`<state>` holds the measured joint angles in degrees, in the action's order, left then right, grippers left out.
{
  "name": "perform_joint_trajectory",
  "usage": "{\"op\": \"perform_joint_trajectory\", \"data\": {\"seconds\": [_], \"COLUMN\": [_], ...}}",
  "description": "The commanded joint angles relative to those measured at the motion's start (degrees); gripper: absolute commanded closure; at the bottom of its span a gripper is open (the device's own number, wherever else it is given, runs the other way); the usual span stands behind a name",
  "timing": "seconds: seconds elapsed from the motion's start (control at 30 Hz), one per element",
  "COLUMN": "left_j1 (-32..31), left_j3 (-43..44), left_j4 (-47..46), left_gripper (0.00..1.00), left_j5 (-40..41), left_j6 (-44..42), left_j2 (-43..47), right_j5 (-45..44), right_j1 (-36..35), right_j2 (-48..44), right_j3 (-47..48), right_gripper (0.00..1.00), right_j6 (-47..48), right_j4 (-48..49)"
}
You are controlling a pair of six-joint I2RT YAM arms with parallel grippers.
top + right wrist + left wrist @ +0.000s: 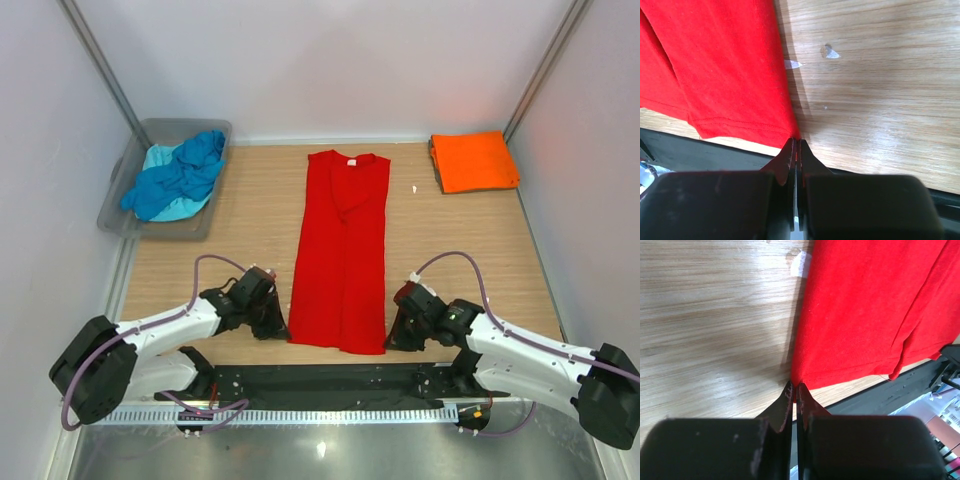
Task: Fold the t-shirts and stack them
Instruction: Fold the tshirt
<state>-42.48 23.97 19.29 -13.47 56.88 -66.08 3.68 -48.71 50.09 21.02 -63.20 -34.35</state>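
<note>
Left claw: clamped shut on the red t-shirt, at its near-left hem corner.
Right claw: clamped on its near-right corner.
Red t-shirt: flat, narrow strip on the table.
Risk: both bites look thin; a corner could slip, or uneven lifting could skew the fold.

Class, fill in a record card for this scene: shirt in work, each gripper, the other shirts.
Shirt in work: red t-shirt, flat, folded into a long strip
Left gripper: shut on its near left corner
Right gripper: shut on its near right corner
Folded: orange t-shirt, far right
Waiting: blue t-shirt and turquoise t-shirt, crumpled in grey tub
</note>
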Motion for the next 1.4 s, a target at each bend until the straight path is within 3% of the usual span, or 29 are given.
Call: {"op": "perform_joint_trajectory", "data": {"seconds": [0.0, 0.3, 0.63, 0.97, 1.37], "left_j1": [-0.5, -0.5, 2.6, 13.4, 18.9], "left_j3": [0.8, 0.1, 9.6, 26.9, 56.6], "left_j4": [0.6, -5.2, -2.9, -1.4, 2.3], "left_gripper": [1.0, 1.0, 1.0, 1.0, 1.0], "left_j5": [0.7, -0.8, 1.8, -2.8, -6.8], "left_j6": [1.4, 5.0, 3.8, -5.5, -12.7], "left_j2": [1.8, -0.2, -5.4, -21.5, -44.6], "right_j5": [-2.4, -3.4, -10.1, -6.6, -7.2], "right_j1": [-0.4, -0.3, 0.7, 12.6, 25.3], "right_j2": [-0.4, 1.9, 15.1, 29.7, 48.3], "right_j3": [2.0, 4.5, 16.3, 30.5, 52.5], "right_gripper": [0.99, 0.99, 0.99, 0.99, 0.99], "right_j6": [-0.3, 1.1, 7.5, 21.7, 34.2], "right_j4": [-0.9, 1.3, 0.3, 2.4, -0.5]}}
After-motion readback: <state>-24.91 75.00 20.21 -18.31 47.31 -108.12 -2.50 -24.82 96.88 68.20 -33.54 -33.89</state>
